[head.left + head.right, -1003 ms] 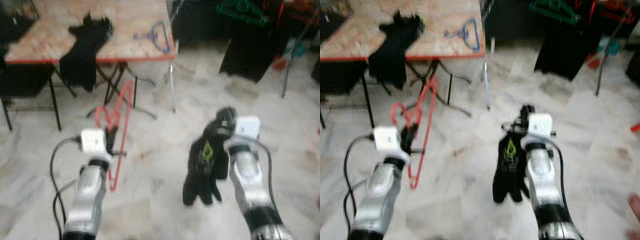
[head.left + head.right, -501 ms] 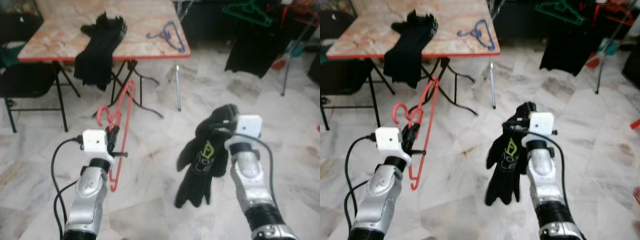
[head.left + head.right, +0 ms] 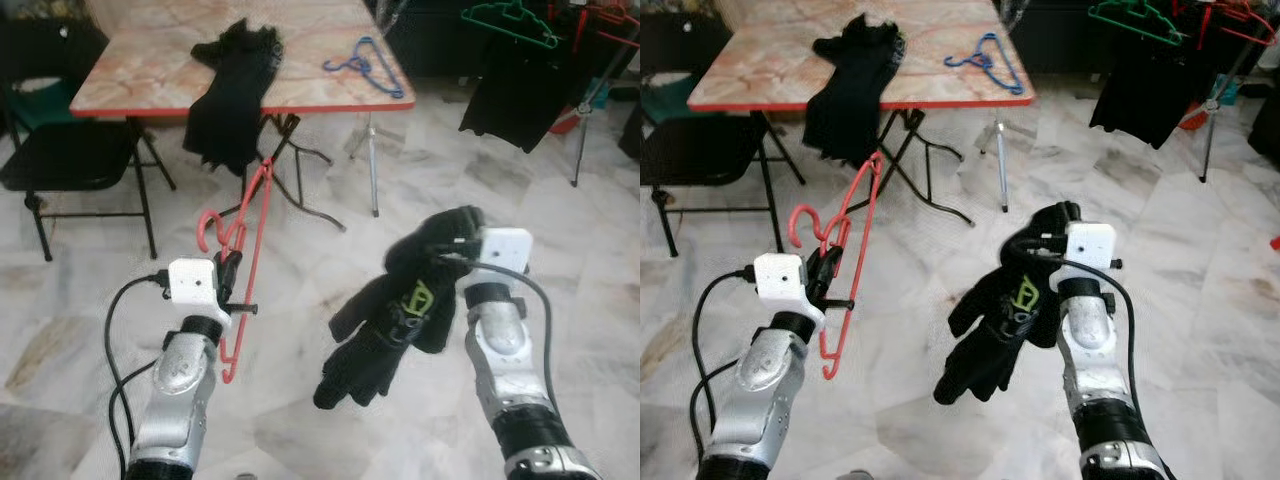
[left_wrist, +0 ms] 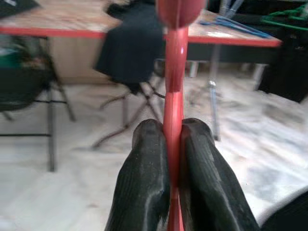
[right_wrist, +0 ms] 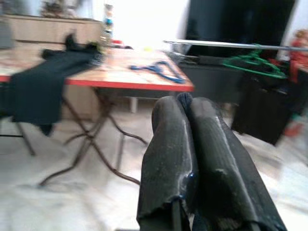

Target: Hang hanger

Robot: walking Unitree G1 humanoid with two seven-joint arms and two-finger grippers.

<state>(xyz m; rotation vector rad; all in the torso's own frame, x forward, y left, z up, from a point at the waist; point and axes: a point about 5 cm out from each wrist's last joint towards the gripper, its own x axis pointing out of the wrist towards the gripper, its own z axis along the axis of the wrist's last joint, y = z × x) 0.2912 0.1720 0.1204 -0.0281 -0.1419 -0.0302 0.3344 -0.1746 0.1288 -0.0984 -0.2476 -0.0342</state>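
Note:
A red hanger (image 3: 250,228) stands nearly upright over the marble floor, and my left gripper (image 3: 229,276) is shut on its neck. In the left wrist view the fingers (image 4: 147,159) pinch the red hanger (image 4: 174,62) between them. My right gripper (image 3: 452,240) is shut on a black garment (image 3: 385,322) with a green logo, which hangs down to its left. At the far right a clothes rack rail (image 5: 226,44) carries a green hanger (image 3: 508,18) and a hanging black garment (image 3: 505,98).
A folding table (image 3: 150,70) with a red edge stands ahead on the left. It bears another black garment (image 3: 232,90) draped over its front edge and a blue hanger (image 3: 365,68). A black chair (image 3: 70,165) stands at its left. Open marble floor lies between me and the rack.
The whole picture has shifted and sharpened, so the camera has moved. The black garment in my right gripper has swung out to the left. Both grippers keep their hold.

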